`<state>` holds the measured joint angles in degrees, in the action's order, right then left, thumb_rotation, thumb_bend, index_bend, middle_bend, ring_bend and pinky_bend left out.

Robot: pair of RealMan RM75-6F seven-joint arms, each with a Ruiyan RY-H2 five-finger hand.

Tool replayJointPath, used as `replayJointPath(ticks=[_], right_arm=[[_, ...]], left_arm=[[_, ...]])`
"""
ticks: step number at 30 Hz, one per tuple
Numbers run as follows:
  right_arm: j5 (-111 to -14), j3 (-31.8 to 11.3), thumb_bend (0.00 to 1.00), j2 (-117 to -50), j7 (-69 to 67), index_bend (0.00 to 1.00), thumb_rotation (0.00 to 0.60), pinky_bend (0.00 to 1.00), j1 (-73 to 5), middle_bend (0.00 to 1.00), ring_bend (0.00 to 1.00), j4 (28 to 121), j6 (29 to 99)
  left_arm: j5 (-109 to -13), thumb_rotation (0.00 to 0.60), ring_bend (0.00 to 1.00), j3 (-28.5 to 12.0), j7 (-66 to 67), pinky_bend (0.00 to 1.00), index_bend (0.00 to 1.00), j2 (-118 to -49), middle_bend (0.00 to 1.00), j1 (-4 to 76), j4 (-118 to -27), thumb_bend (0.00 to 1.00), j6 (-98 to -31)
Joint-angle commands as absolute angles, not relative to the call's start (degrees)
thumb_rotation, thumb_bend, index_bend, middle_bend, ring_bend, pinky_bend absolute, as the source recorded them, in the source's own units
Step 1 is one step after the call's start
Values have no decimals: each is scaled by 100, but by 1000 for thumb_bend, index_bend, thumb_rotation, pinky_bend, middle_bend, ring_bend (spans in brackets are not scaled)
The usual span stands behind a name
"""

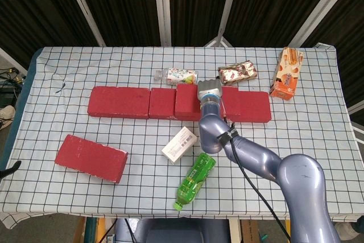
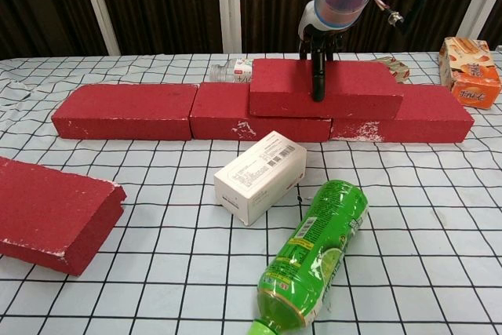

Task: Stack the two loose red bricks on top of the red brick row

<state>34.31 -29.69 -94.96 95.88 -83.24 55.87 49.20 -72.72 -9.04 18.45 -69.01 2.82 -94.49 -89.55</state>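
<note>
— Where was the brick?
— Stacked rectangular red brick sat atop the red brick row; my right hand clamped its near and far faces.
— Handling?
— Likely heavy, rigid, rough; second loose red brick lay near-left, untouched.

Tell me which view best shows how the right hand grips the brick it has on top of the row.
The chest view. There a dark finger runs down the front face of the stacked brick, which sits on the brick row. In the head view the back of the right hand hides its fingers, so only the brick's top shows.
</note>
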Motion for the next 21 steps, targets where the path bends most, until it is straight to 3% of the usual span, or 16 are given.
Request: replayJointPath(ticks=[1,12,21], right_arm=[[3400,-2998,338,-9527,9610,384,600,0,-8312,294,212,5560,4924],[3336,-3138,339,-9609,9770,384,600,0,-8290,294,205,5484,4964],[3408,-3323,338,-9582,9895,270,600,0,-8247,196,17,5550,4997]], left_arm=[[-7263,600,0,-908,1837,99,86,-6899,0,280,-9448,133,-8960],[-7233,600,0,-915,1825,99,86,-6888,0,273,-9446,134,-8975],[-7207,600,0,-920,1842,100,86,-6887,0,271,-9457,133,-8988]])
